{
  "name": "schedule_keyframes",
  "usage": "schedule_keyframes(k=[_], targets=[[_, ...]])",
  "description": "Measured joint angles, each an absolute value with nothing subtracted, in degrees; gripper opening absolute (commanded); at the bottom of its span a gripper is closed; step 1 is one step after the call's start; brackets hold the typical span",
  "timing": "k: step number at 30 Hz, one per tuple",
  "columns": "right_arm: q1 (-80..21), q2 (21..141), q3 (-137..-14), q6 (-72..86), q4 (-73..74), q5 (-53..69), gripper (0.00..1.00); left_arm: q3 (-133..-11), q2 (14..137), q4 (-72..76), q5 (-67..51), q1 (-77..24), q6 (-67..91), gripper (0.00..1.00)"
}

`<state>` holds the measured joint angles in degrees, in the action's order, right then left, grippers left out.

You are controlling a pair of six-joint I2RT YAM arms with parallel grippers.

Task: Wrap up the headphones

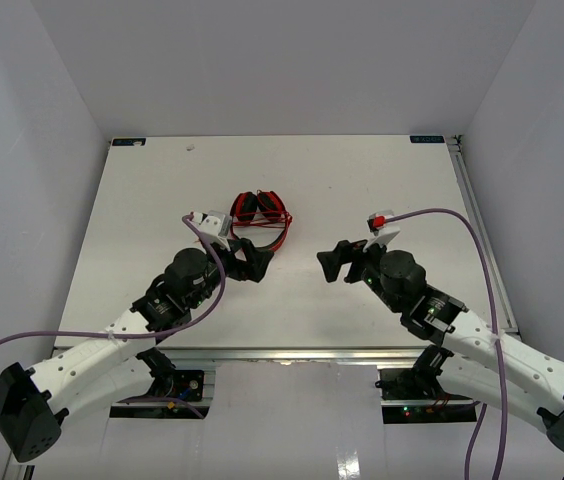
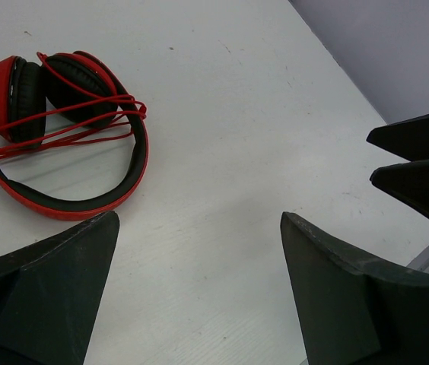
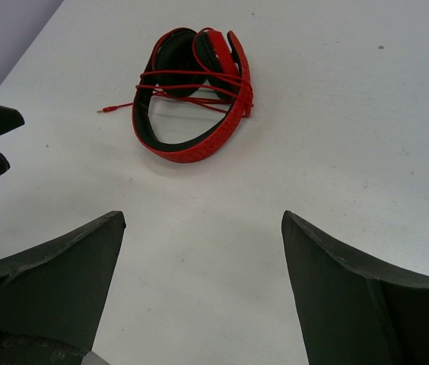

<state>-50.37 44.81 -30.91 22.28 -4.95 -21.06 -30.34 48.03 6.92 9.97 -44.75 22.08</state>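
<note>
Both arms hold their fingers wide open and empty, the left gripper [image 1: 251, 259] just beside the cord-wound red headphones [image 1: 260, 214], the right gripper [image 1: 338, 261] farther off.

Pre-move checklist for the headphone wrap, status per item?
1. Left end effector open, empty: ok.
2. Right end effector open, empty: ok.
3. Headphones lying on the table, not gripped: ok.
4. Cord looped around the headphones: ok.
5. Plug end tucked in: not ok, sticks out loose.
6. Wrap tight enough to hold: cannot tell.
</note>
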Motion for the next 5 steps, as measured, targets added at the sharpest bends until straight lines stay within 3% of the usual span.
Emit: schedule_keyframes(k=[5], targets=[[-50.37, 44.13, -30.35, 22.28, -5.77, -21.07, 0.90, -29.80, 47.80, 7.34, 10.28, -44.75, 21.95, 0.98]])
